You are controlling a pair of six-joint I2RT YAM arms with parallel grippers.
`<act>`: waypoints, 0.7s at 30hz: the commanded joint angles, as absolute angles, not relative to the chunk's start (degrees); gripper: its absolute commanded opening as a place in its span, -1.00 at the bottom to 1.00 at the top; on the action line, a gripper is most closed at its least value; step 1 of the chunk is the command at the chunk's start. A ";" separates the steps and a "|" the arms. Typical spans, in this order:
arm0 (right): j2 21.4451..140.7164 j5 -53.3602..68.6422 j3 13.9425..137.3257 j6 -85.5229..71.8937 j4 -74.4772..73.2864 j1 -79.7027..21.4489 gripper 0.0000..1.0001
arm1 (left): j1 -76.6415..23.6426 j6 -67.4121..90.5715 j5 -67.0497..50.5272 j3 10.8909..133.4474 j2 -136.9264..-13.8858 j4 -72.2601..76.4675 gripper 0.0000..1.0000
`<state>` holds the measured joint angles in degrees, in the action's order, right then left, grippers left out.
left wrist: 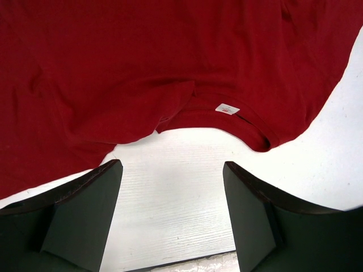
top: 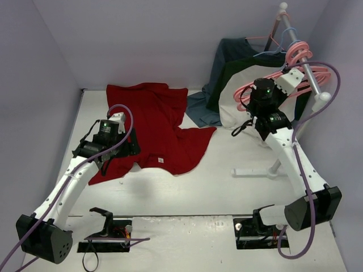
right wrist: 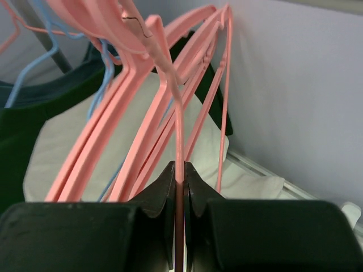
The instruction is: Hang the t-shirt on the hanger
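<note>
The deep-red t-shirt (top: 153, 122) lies crumpled on the white table, its collar and white neck label (left wrist: 227, 109) facing the near side. My left gripper (left wrist: 173, 192) hovers open over bare table just short of the collar, with nothing between its fingers; from the top view it (top: 126, 152) is at the shirt's near left edge. At the rack on the far right, my right gripper (right wrist: 180, 173) is shut on a thin bar of a salmon-pink hanger (right wrist: 179, 127). That hanger hangs among several alike (top: 317, 71) on the rail.
A metal rail (top: 300, 51) on a stand with a white foot (top: 255, 171) carries a dark blue-grey garment (top: 229, 51), a cream-and-dark-green garment (top: 238, 85) and a thin blue hanger (top: 272, 51). Lilac walls close in behind and on both sides.
</note>
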<state>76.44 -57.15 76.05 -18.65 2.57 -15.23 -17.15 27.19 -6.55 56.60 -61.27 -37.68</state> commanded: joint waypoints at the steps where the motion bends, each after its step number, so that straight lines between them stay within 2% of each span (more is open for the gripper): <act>1: 70.67 -63.60 75.37 -18.73 6.68 -16.52 -1.00 | -17.40 26.03 -6.15 60.10 -61.83 -36.49 0.35; 11: 63.69 -64.10 67.51 -21.69 5.92 -19.64 -1.00 | -17.40 25.53 -6.37 61.30 -63.59 -36.61 0.35; 17: 60.38 -61.75 62.93 -29.97 0.62 -25.01 -1.00 | -17.45 25.22 -6.24 61.04 -64.56 -36.61 0.35; 21: 57.81 -63.01 59.64 -35.49 -4.48 -32.48 -1.00 | -17.40 25.05 -6.24 61.34 -65.21 -36.74 0.35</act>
